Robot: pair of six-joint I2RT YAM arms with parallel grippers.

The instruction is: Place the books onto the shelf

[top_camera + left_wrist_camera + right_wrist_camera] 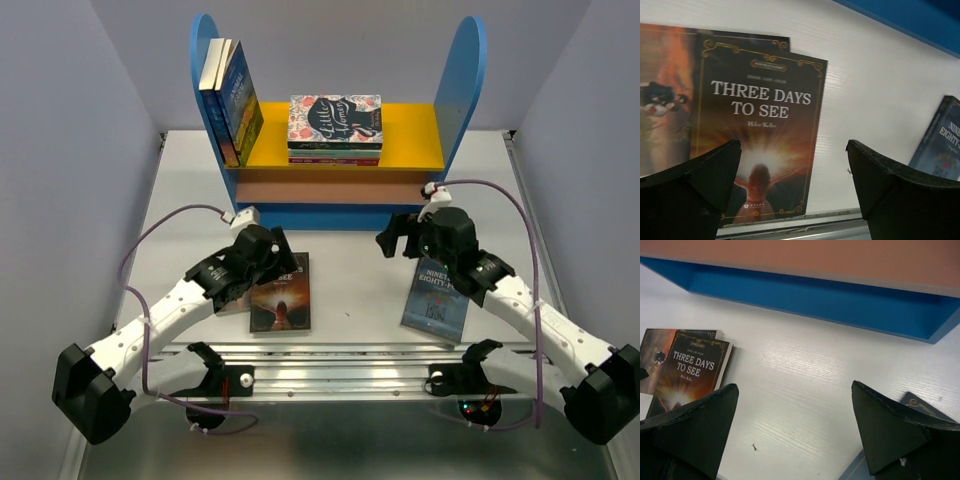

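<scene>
The shelf stands at the back, and some books lean upright against its left blue panel on the yellow board. "Three Days to See" lies flat on the table over another orange-brown book. My left gripper hovers open over its upper part, holding nothing. A blue "Nineteen Eighty-Four" book lies flat at the right, partly under my right arm. My right gripper is open over bare table, in front of the shelf's blue base.
A floral "Little Women" stack lies flat on the middle of the yellow board. The salmon lower board holds nothing. A metal rail runs along the table's near edge between the arm bases. Grey walls close in on both sides.
</scene>
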